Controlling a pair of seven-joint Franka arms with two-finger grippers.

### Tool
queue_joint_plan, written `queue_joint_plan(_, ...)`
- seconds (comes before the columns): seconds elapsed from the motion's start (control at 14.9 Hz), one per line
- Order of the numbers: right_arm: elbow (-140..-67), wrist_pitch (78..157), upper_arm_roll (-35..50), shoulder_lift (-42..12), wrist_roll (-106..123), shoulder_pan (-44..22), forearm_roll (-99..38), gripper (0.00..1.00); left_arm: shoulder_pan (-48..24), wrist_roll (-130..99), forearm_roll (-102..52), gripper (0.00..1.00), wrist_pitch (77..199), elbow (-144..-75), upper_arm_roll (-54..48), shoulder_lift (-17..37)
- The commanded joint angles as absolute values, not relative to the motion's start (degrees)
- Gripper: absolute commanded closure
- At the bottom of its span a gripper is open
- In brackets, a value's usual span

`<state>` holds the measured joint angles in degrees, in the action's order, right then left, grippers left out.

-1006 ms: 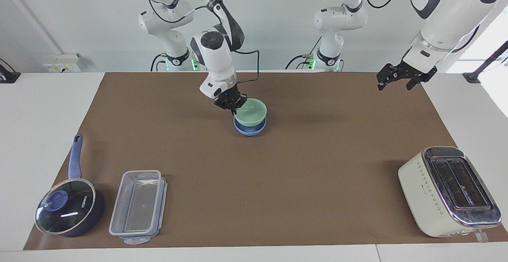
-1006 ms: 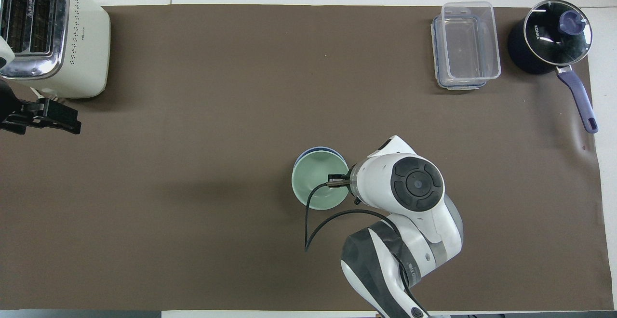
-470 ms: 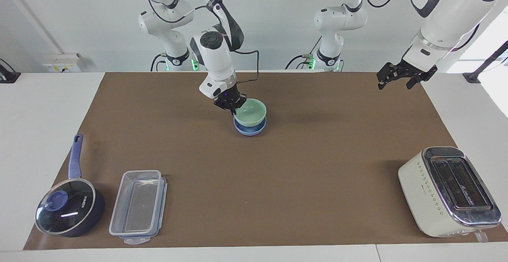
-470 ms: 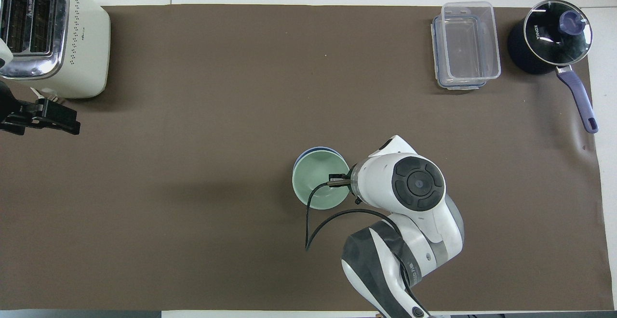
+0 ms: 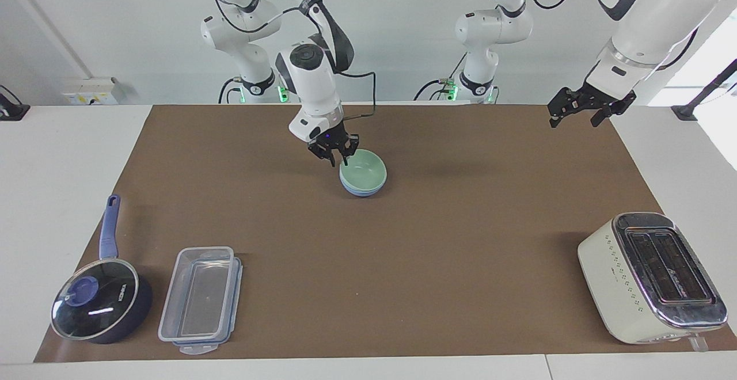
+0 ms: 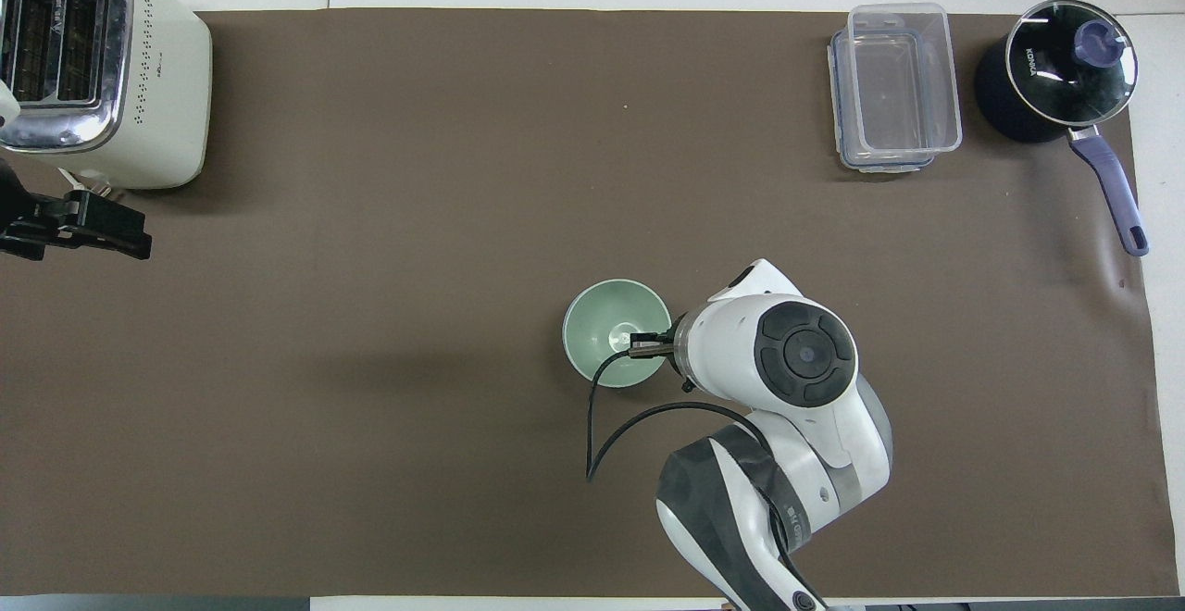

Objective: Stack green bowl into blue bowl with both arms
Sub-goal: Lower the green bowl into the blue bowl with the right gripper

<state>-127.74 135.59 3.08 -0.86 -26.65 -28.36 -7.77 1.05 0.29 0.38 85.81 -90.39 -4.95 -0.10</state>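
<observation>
The pale green bowl [image 5: 365, 170] sits nested in the light blue bowl [image 5: 360, 190] near the middle of the brown mat. Only the blue bowl's lower wall shows under the green rim. In the overhead view the green bowl [image 6: 611, 329] covers the blue one. My right gripper [image 5: 336, 158] is open just above the green bowl's rim, on the side toward the right arm's end, and holds nothing; it also shows in the overhead view [image 6: 648, 348]. My left gripper [image 5: 580, 113] waits open and empty, raised over the mat's edge at the left arm's end [image 6: 88, 222].
A cream toaster [image 5: 650, 276] stands at the left arm's end, farther from the robots than the bowls. A clear plastic container [image 5: 198, 299] and a dark blue saucepan with glass lid [image 5: 98, 305] stand at the right arm's end, also farther out.
The right gripper has opened and let go of the green bowl, which has dropped from a tilted hold down into the blue bowl. The left gripper has drifted slightly.
</observation>
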Motion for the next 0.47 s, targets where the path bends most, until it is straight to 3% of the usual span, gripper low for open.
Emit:
queue_joint_plan(0.0, -127.62, 133.52, 2.99, 1.49, -26.02, -27.34, -8.53, 0.0, 1.14, -0.26, -0.09, 0.0, 86.75, -92.37, -4.83, -2.02)
queue_joint_plan(0.4, -127.18, 121.32, 2.72, 9.04, -14.79, -15.67, -7.74, 0.0, 0.97, -0.09, -0.09, 0.0, 86.22, -92.29, -4.75, -2.02)
